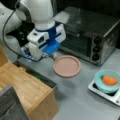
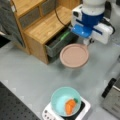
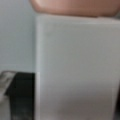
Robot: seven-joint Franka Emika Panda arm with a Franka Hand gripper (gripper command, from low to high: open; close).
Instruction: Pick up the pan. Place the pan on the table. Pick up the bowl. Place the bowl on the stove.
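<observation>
- The gripper [image 1: 53, 55] sits at the rim of the pan [image 1: 67, 66], and in a front view it shows at the pan's [image 2: 74, 55] upper-right edge, gripper [image 2: 89, 42] just above it. Its fingers are pinching the rim, and they show just below the blue-and-white wrist body.
- The pan is held up well above the table [image 1: 75, 100], between the wooden block [image 1: 27, 92] and the toaster oven [image 1: 95, 37]; it is not in contact with the grey surface. The wrist view shows only the pan's [image 3: 75, 7] pink edge at the top.
- The bowl [image 2: 65, 101] already sits on the stove [image 2: 83, 110], with an orange object [image 2: 70, 106] inside.
- Risk: the pan is not down, so letting go could drop or tilt it; the rim grip is off-centre, so the pan could swing towards the block's open drawer [image 2: 58, 43] — it is near.
</observation>
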